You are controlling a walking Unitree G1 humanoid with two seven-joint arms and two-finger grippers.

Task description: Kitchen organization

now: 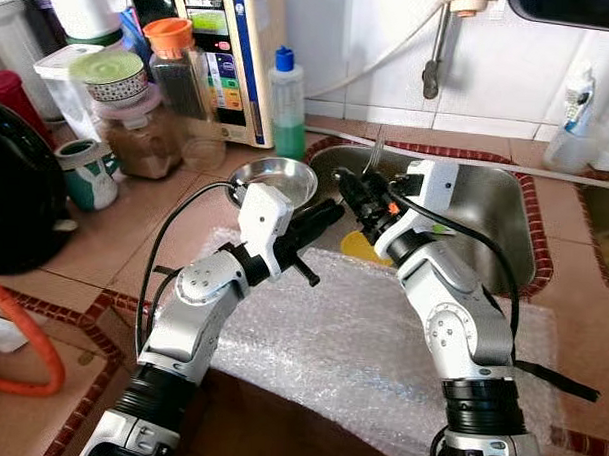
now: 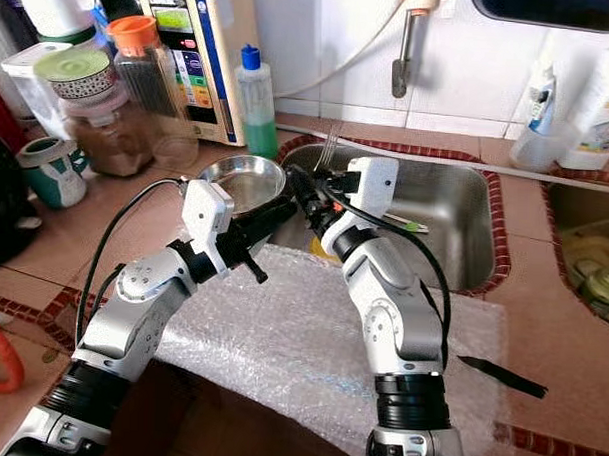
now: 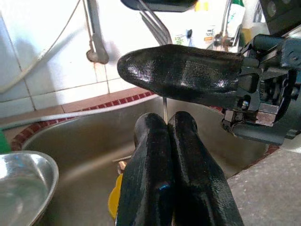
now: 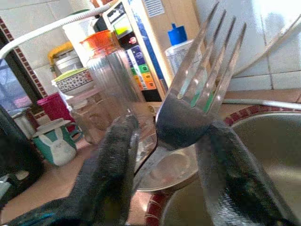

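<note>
A steel fork [image 1: 374, 150] stands upright over the left rim of the sink [image 1: 506, 195], tines up. My left gripper [image 1: 333, 211] reaches in from the left and is shut on the fork's thin handle [image 3: 164, 106]. My right gripper [image 1: 352, 190] meets it from the right, just above. Its two fingers [image 4: 117, 165] are spread open on either side of the fork's head [image 4: 197, 94]. A shallow steel bowl [image 1: 276, 177] sits on the counter just left of the two grippers.
Bubble wrap [image 1: 331, 339] covers the counter in front of the sink. A yellow item [image 1: 359, 247] lies in the basin. Jars [image 1: 138, 132], a green soap bottle [image 1: 286, 107] and a mug [image 1: 86, 170] crowd the back left. The faucet [image 1: 433, 52] hangs above.
</note>
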